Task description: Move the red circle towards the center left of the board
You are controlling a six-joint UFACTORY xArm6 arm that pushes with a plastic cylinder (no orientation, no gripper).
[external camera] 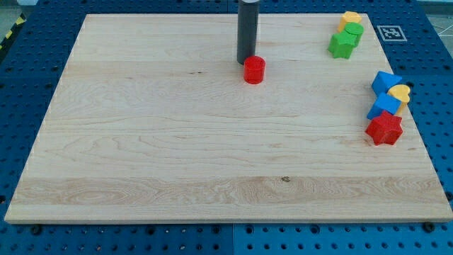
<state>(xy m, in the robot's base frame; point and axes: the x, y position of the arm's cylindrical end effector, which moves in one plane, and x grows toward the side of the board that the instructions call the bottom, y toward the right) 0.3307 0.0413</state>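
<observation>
My tip (246, 61) touches the small red circle block (254, 70) from the view's top left, near the top middle of the wooden board (177, 142)

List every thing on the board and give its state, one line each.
my tip: down on the board, just up and left of the red circle, about touching it.
red circle: upright, alone, upper middle.
yellow block: top right, against the green ones.
green blocks: clustered, touching.
blue blocks: right edge, bunched together.
yellow heart: wedged between the blue blocks.
red star: flat, touching the lower blue block.
</observation>
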